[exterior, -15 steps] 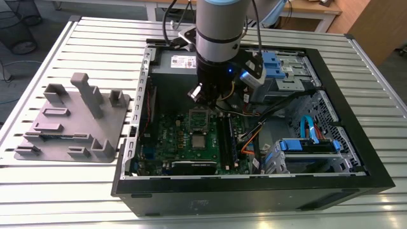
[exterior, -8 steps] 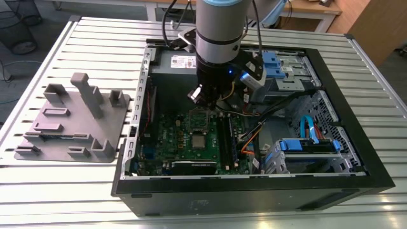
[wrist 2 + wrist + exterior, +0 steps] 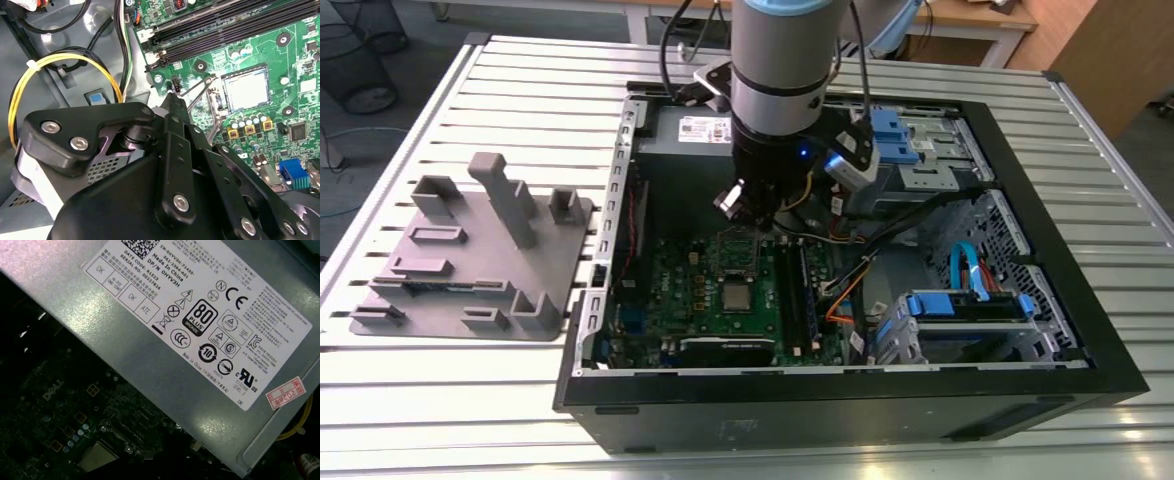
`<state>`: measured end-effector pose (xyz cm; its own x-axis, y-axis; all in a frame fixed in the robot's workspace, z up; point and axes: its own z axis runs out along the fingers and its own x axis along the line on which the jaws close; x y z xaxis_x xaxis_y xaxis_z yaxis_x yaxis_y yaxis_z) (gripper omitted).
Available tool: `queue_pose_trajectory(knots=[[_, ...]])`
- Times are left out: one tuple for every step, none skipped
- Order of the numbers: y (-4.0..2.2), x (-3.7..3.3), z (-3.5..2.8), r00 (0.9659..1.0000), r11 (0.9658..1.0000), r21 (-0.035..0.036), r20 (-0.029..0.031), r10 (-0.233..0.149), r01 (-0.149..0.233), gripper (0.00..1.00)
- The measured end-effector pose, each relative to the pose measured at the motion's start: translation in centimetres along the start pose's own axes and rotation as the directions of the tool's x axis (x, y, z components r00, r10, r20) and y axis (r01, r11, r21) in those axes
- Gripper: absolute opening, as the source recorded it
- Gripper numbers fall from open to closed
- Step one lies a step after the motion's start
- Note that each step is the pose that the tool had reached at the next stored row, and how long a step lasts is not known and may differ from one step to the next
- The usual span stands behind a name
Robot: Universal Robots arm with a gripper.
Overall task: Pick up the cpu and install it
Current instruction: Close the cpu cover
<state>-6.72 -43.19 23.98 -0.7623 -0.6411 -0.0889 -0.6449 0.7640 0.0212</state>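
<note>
The cpu [image 3: 245, 89] is a small silvery square lying flat in its socket on the green motherboard [image 3: 300, 60]. It also shows in the exterior view [image 3: 738, 297] and in the first wrist view [image 3: 97, 457]. The socket's metal frame [image 3: 218, 102] is swung open, and its thin wire lever [image 3: 197, 89] stands raised beside it. My gripper [image 3: 173, 101] hangs inside the open computer case [image 3: 854, 385], above the board [image 3: 720, 270]. In the exterior view the gripper [image 3: 744, 208] is just beyond the socket, on the power supply's side. Its tip is close to the lever's end and apart from the cpu.
A grey power supply [image 3: 200, 340] lies along the case's far wall [image 3: 694, 128]. Yellow and black cables [image 3: 65, 62] loop beside the gripper. Memory slots [image 3: 225, 30] run past the socket. A blue-trimmed drive cage [image 3: 974, 305] stands at the exterior view's right, a grey tray with posts [image 3: 467, 260] on the table at its left.
</note>
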Motion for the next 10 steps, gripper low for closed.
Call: queue_pose_trajectory(knots=[[-0.08,0.07,-0.02,1.0000,1.0000,-0.0001,0.0001,0.000,0.000,0.11],[-0.17,0.14,-0.04,1.0000,1.0000,-0.0001,0.0000,0.000,0.000,0.11],[-0.26,0.22,-0.06,1.0000,1.0000,-0.0001,0.0000,0.000,0.000,0.11],[-0.34,0.29,-0.08,1.0000,1.0000,0.0000,0.0000,-0.001,0.001,0.11],[-0.43,0.36,-0.10,1.0000,1.0000,0.0000,0.0001,-0.001,0.001,0.11],[-0.52,0.44,-0.12,1.0000,1.0000,0.0000,0.0002,-0.001,0.001,0.11],[-0.62,0.52,-0.14,1.0000,1.0000,0.0000,0.0002,-0.001,0.001,0.11],[-1.00,0.86,-0.24,1.0000,1.0000,0.0000,0.0002,-0.002,0.002,0.11],[-1.11,0.95,-0.26,1.0000,1.0000,0.0000,0.0002,-0.002,0.002,0.11],[-1.22,1.05,-0.28,1.0000,1.0000,0.0000,0.0003,-0.002,0.002,0.11]])
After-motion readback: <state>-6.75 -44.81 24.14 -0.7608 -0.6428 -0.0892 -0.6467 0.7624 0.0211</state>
